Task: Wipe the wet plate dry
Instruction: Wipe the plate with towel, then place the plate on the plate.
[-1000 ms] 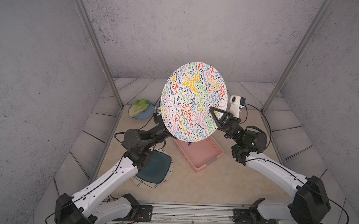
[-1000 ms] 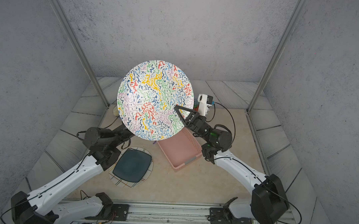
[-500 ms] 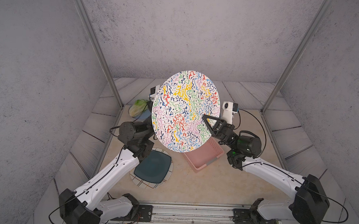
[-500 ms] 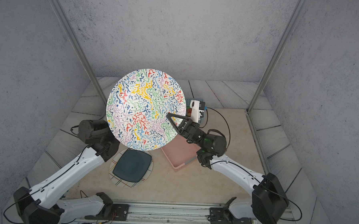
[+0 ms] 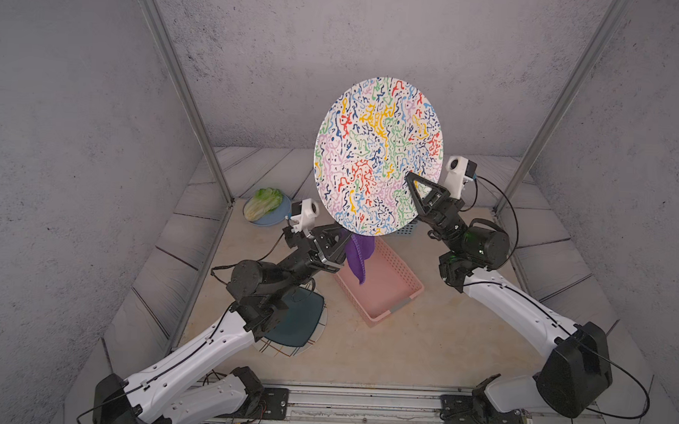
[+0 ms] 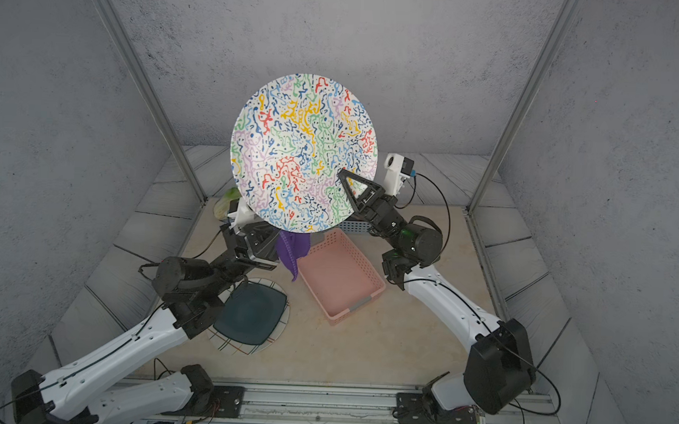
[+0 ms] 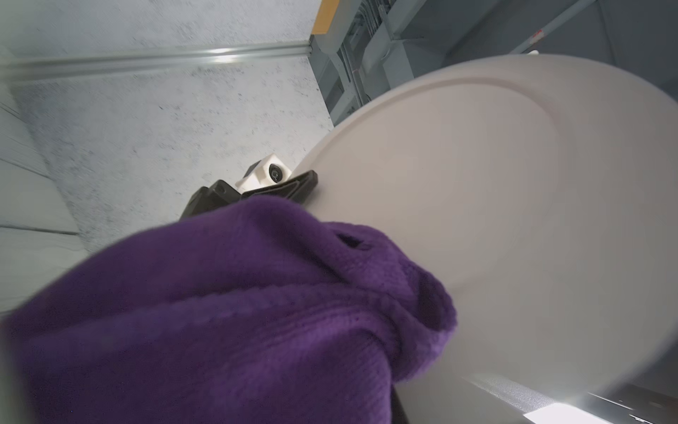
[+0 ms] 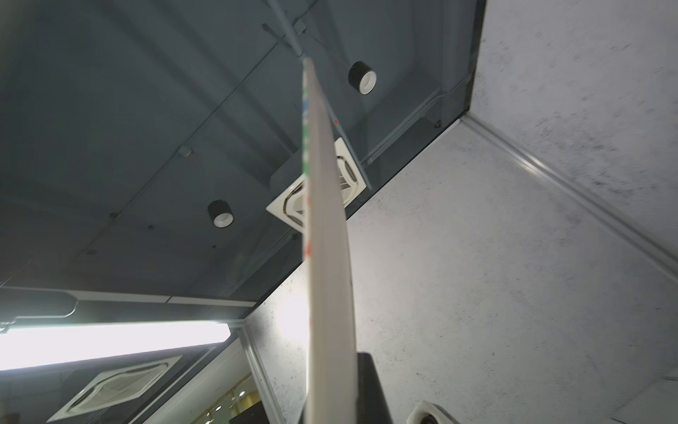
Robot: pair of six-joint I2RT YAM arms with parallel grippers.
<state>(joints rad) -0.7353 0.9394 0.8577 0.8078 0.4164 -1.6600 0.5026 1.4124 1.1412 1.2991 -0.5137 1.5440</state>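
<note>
Colourful squiggles cover the plate (image 5: 377, 155), which stands on its edge high in the air over the table (image 5: 442, 343), with its painted face showing in both top views. It is hard and stiff, and I think it is heavy for one small pinch. It is slippery while wet, and it would break if it fell. The rim is the best place to hold it. The right gripper (image 5: 408, 176) is clamped tight there, at about four o'clock on the plate. At six o'clock, just under the lower edge, the left gripper (image 5: 342, 236) is squeezed on a soft purple cloth (image 5: 357, 259). The left wrist view shows the cloth bunched against the plate's plain pale back. The cloth is floppy, so it needs a firm push to rub well. Below, at six o'clock, sits a pink basket (image 5: 380, 320). A dark square plate (image 5: 298, 317) is at seven o'clock, and lettuce (image 5: 265, 202) on a blue dish (image 5: 268, 221) is at eight. Half a second ago the plate was lower and more to the left, and it hid the cloth. Now it is up and to the right, and the cloth hangs in plain view.
</note>
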